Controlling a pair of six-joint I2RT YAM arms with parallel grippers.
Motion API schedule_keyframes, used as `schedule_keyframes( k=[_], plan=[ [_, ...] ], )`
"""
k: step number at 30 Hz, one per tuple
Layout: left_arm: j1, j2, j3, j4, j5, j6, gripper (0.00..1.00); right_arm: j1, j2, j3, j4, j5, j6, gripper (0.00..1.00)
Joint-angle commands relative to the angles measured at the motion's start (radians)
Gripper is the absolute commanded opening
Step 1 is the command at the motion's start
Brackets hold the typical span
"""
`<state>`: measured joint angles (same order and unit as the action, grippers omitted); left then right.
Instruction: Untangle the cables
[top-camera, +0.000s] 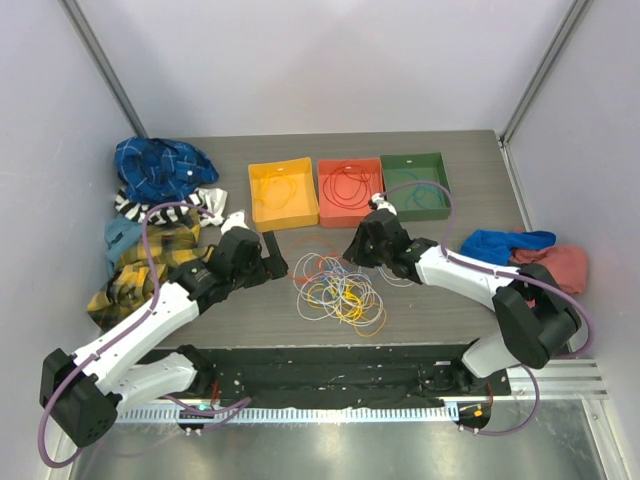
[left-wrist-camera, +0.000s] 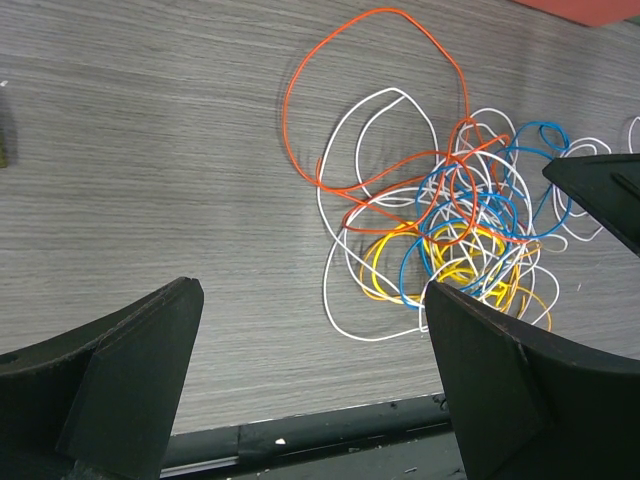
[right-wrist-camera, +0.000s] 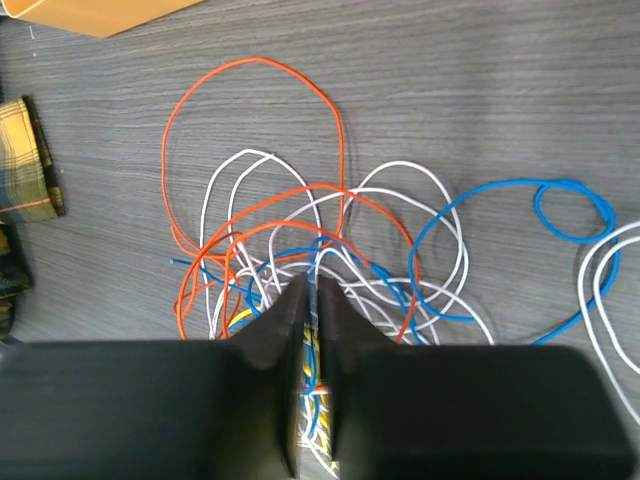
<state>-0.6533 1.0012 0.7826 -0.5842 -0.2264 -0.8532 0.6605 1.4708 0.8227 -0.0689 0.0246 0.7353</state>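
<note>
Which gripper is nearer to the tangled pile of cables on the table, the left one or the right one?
Right. The right gripper has its fingertips directly over the cables. The left gripper stands open to the pile's left, not touching it.

The right gripper (right-wrist-camera: 311, 295) covered the 6 o'clock part of the cables (right-wrist-camera: 262, 215) in its wrist view, so whether its near-closed jaws pinched a strand could not be told, and a white loop (right-wrist-camera: 584, 280) at 3 o'clock ran off the edge.
</note>
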Motion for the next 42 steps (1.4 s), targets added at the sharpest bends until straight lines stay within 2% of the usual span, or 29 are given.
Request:
schedule_keyframes(
  k=[1, 2, 4, 7, 12, 13, 16, 28, 31, 35, 40, 42],
  plan=[
    [-0.002, -0.019, -0.003, 0.024, -0.004, 0.003, 1.00, 0.008, -0.027, 0.024, -0.005, -0.006, -0.016, 0.05],
    [-0.002, -0.021, -0.003, 0.024, -0.007, 0.003, 1.00, 0.008, -0.044, 0.032, -0.008, -0.002, -0.028, 0.01],
    [-0.002, -0.024, -0.003, 0.024, -0.004, 0.005, 1.00, 0.010, -0.091, 0.056, -0.028, 0.014, -0.049, 0.01],
    [-0.002, -0.026, -0.002, 0.024, -0.005, 0.005, 1.00, 0.010, -0.179, 0.189, -0.138, 0.095, -0.121, 0.01],
    [-0.002, -0.032, -0.003, 0.027, -0.007, 0.002, 1.00, 0.010, -0.254, 0.539, -0.324, 0.201, -0.237, 0.01],
    [-0.002, -0.036, -0.005, 0.027, -0.008, 0.002, 1.00, 0.010, -0.253, 0.638, -0.345, 0.208, -0.263, 0.01],
    [-0.002, -0.039, -0.008, 0.029, -0.010, -0.001, 1.00, 0.008, -0.242, 0.795, -0.408, 0.228, -0.293, 0.01],
    [-0.002, -0.027, -0.011, 0.037, -0.007, 0.003, 1.00, -0.002, -0.129, 1.179, -0.470, 0.452, -0.439, 0.01],
    [-0.002, -0.026, -0.009, 0.038, -0.017, 0.005, 1.00, -0.006, -0.100, 1.307, -0.476, 0.442, -0.468, 0.01],
    [-0.002, -0.026, -0.008, 0.055, -0.016, 0.006, 1.00, 0.004, -0.052, 1.313, -0.537, 0.290, -0.401, 0.01],
    [-0.002, -0.036, -0.009, 0.064, -0.034, 0.002, 1.00, 0.008, -0.182, 0.998, -0.439, 0.256, -0.338, 0.01],
    [-0.002, -0.065, -0.014, 0.086, -0.065, -0.003, 1.00, 0.008, -0.228, 0.949, -0.440, 0.252, -0.330, 0.01]
  ],
)
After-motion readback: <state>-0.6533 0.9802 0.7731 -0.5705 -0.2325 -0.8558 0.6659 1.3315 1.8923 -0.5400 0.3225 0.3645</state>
